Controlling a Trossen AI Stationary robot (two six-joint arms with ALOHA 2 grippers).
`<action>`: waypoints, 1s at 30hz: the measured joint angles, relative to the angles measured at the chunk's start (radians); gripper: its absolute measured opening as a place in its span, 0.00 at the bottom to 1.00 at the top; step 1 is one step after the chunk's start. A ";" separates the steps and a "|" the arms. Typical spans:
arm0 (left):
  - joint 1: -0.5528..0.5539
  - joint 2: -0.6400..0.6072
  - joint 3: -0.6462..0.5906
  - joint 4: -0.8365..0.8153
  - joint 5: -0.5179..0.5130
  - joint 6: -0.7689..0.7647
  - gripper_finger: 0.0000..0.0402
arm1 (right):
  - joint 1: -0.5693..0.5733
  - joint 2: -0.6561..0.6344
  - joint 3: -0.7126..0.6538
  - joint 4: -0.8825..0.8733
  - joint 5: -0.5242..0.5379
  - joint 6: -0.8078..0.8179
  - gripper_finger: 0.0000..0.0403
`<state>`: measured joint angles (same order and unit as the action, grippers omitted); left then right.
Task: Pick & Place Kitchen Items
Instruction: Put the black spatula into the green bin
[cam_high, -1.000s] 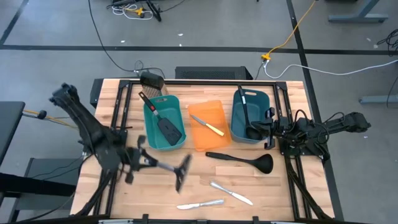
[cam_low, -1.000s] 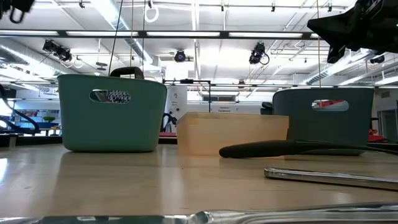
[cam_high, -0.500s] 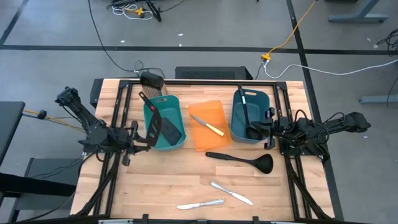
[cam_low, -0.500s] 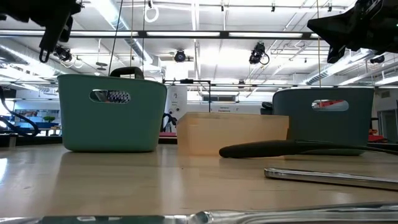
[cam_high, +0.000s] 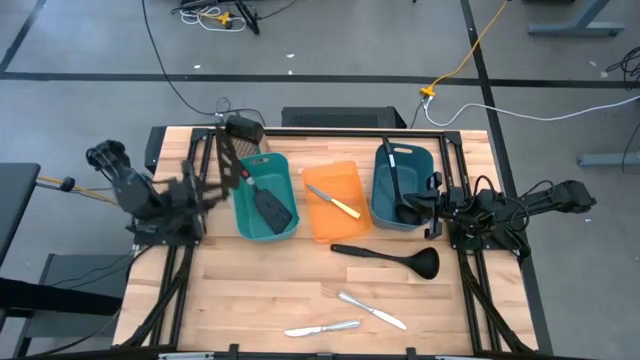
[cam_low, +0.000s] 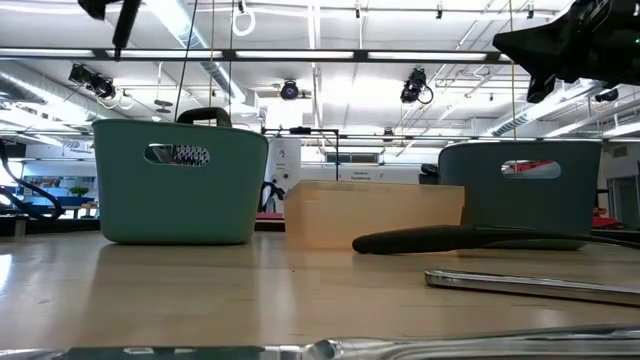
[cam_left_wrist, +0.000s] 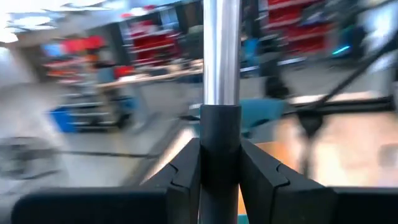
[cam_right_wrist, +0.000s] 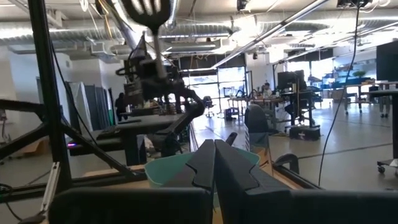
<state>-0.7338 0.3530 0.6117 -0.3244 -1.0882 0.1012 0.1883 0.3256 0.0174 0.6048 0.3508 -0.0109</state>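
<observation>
As seen from above, the left gripper (cam_high: 205, 185) lifts a black spatula (cam_high: 228, 152) beside the teal bin (cam_high: 243, 222) — stiff, light; left wrist: fingers (cam_left_wrist: 186, 171) clamp its slim handle; right wrist: right gripper (cam_right_wrist: 214, 163) clenched, empty

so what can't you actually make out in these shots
- High view: the left tool and the spatula it carries are motion-blurred, so how the blade is turned is unclear.
- Low view: that spatula is cut off by the top edge.
- Low view: the teal bin walls hide its contents.
- High view: the ladle in the dark bin is half lost against the wall.
- Left wrist view: the background is blurred.
</observation>
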 joint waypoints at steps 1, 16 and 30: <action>0.009 0.008 0.035 -0.045 -0.028 0.019 0.21 | 0.000 0.000 0.000 0.000 0.000 0.003 0.03; 0.316 0.239 0.239 -0.176 -0.287 0.377 0.21 | 0.000 0.000 0.000 0.000 0.000 0.003 0.03; 0.874 0.497 0.554 -0.778 0.129 0.333 0.21 | 0.000 0.000 0.000 -0.013 0.026 0.006 0.03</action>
<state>0.1398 0.8496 1.1655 -1.1019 -0.9588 0.4346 0.1883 0.3260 0.0177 0.5918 0.3766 -0.0048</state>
